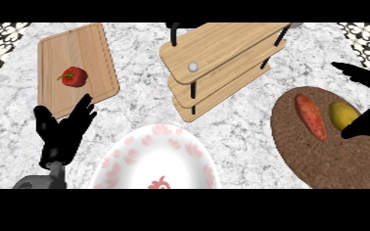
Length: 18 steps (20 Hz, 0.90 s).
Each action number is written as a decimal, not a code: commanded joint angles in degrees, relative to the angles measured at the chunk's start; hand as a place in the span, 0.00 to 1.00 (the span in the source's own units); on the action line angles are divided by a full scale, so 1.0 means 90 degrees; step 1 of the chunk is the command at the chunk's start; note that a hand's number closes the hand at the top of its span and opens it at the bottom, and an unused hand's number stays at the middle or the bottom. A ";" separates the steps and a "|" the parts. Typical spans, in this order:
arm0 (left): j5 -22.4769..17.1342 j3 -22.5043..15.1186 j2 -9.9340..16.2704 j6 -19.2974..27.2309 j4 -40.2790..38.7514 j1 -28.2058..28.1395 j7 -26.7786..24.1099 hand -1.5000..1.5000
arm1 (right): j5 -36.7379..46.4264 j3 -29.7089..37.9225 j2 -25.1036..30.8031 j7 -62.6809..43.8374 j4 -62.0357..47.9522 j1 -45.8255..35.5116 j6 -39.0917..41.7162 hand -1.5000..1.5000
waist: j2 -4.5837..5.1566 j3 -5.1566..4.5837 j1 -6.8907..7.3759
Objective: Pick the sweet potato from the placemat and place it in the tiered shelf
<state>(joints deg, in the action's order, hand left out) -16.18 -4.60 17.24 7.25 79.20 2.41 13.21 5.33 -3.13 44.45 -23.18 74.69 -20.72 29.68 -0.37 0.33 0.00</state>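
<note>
Nothing here carries a label or any writing I can read. At the far left lies a pale wooden cutting board (76, 68) with rounded corners and a straight grain, and a small glossy red pepper (73, 76) with a green stem sits on it. Just below the board's near edge is my left hand (61, 132), black, fingers straight and spread apart, holding nothing. The counter (141, 103) under everything is speckled grey-white stone. In the middle, near the lower edge, is a round white plate (155, 159) with faint pink blotches round its rim and a red mark near its bottom edge. Above it stands the tiered shelf (224, 61), three stacked light wooden boards on thin black posts, with a small round silvery knob on the top board. To the right is a round placemat (318, 151), dark brown and coarse like cork. The sweet potato (312, 117) lies on it, long, tapered and orange-red, and a smooth yellow lemon-like fruit (342, 115) is just beside it. My right hand (356, 127) shows only as black fingertips at the right edge, one above the mat, one by the yellow fruit; they are apart and touch nothing I can make out.
</note>
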 commanded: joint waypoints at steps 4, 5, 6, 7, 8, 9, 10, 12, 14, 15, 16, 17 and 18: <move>-0.0030 0.0271 0.0014 -0.0357 -0.0557 0.0098 0.0122 0.50 | 0.0556 0.0112 -0.0282 -0.0178 0.0555 0.0420 -0.0184 0.00 | 0.0037 -0.0039 -0.0028; 0.0121 0.0163 -0.0009 -0.0190 0.0006 -0.0223 0.0254 0.50 | 0.0676 0.0088 -0.0442 -0.0438 0.0411 0.0165 -0.0162 0.00 | 0.0036 -0.0038 0.0020; 0.0139 0.0160 -0.0079 -0.0152 -0.0150 -0.0023 0.0288 0.50 | 0.0990 -0.0165 -0.0788 -0.0330 0.0263 0.0201 -0.0508 0.00 | 0.0043 -0.0037 0.0025; 0.0250 0.0191 -0.0124 -0.0312 -0.0537 -0.0102 -0.0196 0.50 | 0.0945 -0.0044 -0.0778 -0.0367 0.0340 0.0297 -0.0434 0.00 | 0.0043 -0.0039 0.0006; 0.0169 0.0237 -0.0198 -0.0319 -0.0626 -0.0036 -0.0143 0.50 | 0.1052 -0.0089 -0.0869 -0.0308 0.0375 0.0294 -0.0524 0.00 | 0.0044 -0.0039 0.0005; 0.0227 0.0247 -0.0089 -0.0337 -0.0278 -0.0106 0.0037 0.50 | 0.1261 -0.0089 -0.0907 -0.0059 0.0074 0.0214 -0.0505 0.00 | 0.0044 -0.0037 0.0028; 0.0150 0.0216 -0.0171 -0.0474 -0.0378 -0.0308 -0.0176 0.50 | 0.1117 -0.0115 -0.0961 -0.0552 0.0440 0.0322 -0.0431 0.00 | 0.0038 -0.0039 0.0013; 0.0111 0.0438 -0.0012 -0.0518 -0.0427 -0.0007 0.0115 0.50 | 0.1272 -0.0073 -0.1063 -0.0610 0.0369 0.0206 -0.0396 0.00 | 0.0040 -0.0038 0.0012; 0.0067 0.0474 0.0131 -0.0406 0.0196 -0.0074 0.0734 0.50 | 0.1447 0.0047 -0.0889 -0.0224 0.0422 0.0666 -0.0487 0.00 | 0.0031 -0.0035 0.0007; 0.0343 0.0300 -0.0252 -0.0322 -0.0369 0.0050 0.0154 0.50 | 0.1788 -0.0176 -0.1255 -0.0348 0.0069 0.0225 -0.0686 0.00 | 0.0046 -0.0037 0.0024; 0.0476 0.0136 -0.0369 -0.0275 -0.0189 -0.0286 -0.0017 0.50 | 0.1810 -0.0041 -0.0989 -0.0010 0.0065 0.0496 -0.0640 0.00 | 0.0042 -0.0036 0.0019; 0.0183 0.0407 -0.0143 -0.0478 -0.0054 -0.0033 0.0396 0.50 | 0.1763 0.0224 -0.0879 0.0244 -0.0518 0.0111 -0.0490 0.00 | 0.0047 -0.0035 0.0040; 0.0357 0.0356 -0.0299 -0.0509 -0.0533 -0.0180 -0.0196 0.50 | 0.2043 -0.0050 -0.1103 0.0145 -0.0338 0.0238 -0.0740 0.00 | 0.0050 -0.0037 0.0030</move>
<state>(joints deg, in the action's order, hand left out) -13.97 -1.12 15.88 3.75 78.26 2.82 13.30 20.04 -3.30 35.50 -24.02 74.44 -18.15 24.54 -0.30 0.35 0.19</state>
